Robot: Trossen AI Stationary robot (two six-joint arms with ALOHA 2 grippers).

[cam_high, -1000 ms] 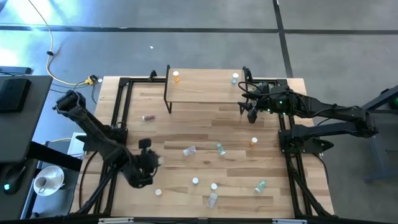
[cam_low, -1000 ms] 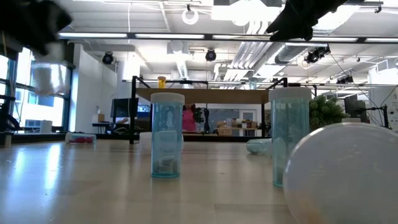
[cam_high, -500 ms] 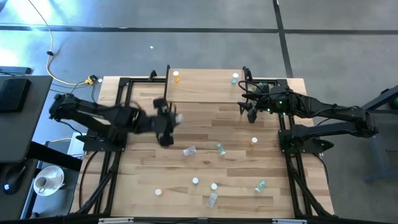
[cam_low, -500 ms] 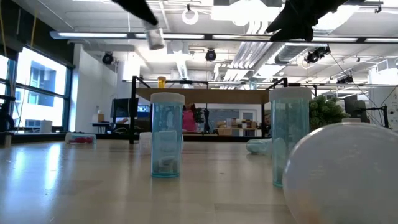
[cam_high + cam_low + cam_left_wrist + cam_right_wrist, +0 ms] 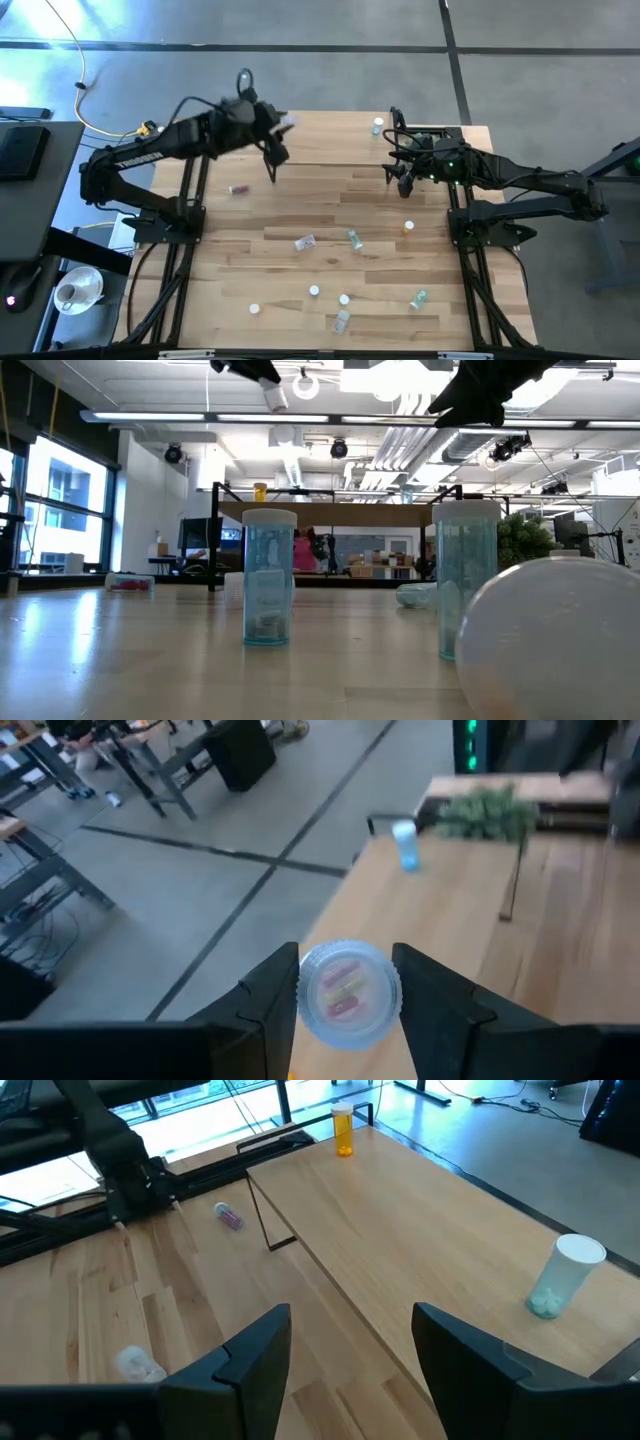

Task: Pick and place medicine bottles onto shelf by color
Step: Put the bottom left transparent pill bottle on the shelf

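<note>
A wooden table seen from above holds a low light-wood shelf (image 5: 330, 135) along its far edge. The left gripper (image 5: 283, 124) hangs above the shelf's left end, its two dark fingers (image 5: 268, 1005) pinching a pale, round bottle (image 5: 348, 992) with pink shapes inside. The right gripper (image 5: 402, 178) waits just off the shelf's right end, near the table's right frame, with its fingers (image 5: 258, 1350) spread and nothing between them. On the shelf, a blue bottle (image 5: 563, 1276) stands upright near the right end and an orange bottle (image 5: 343, 1130) stands upright at the left end, with bare board between the two. A pink bottle (image 5: 238, 188) lies on its side on the table, in front of the shelf's left end. Farther forward, well apart from the shelf, more bottles are scattered: a clear one lying down (image 5: 304, 242), a green one (image 5: 354, 238), an orange one (image 5: 408, 228), and several white-capped ones (image 5: 314, 291) near the front edge. A spiky green plant ball (image 5: 484, 813) sits by the shelf's right end. Black metal frames (image 5: 196, 160) run along both sides of the table.
</note>
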